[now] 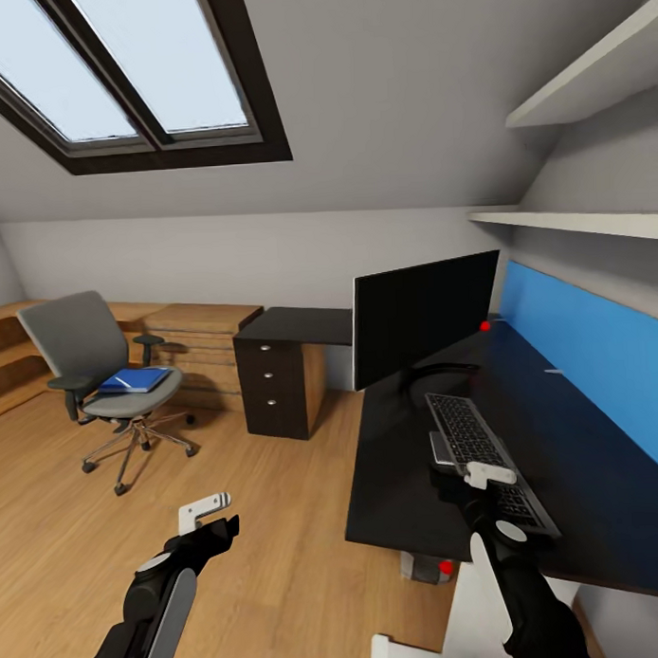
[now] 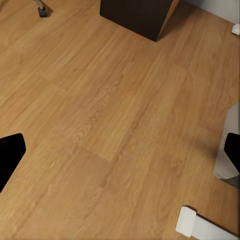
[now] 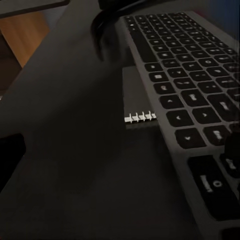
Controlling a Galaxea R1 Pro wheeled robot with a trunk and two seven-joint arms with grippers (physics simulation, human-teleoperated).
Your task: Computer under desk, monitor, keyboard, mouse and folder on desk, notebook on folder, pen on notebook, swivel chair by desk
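The right gripper (image 1: pixel 490 472) hovers over the keyboard (image 1: pixel 485 456), fingers apart; the left gripper (image 1: pixel 204 511) is open above the wooden floor (image 2: pixel 100 115).

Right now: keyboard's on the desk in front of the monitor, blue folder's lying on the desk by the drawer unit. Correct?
Not quite. The blue folder lies on the seat of the swivel chair, out on the wooden floor, as the head view shows. The rest holds: the keyboard is on the desk in front of the monitor.
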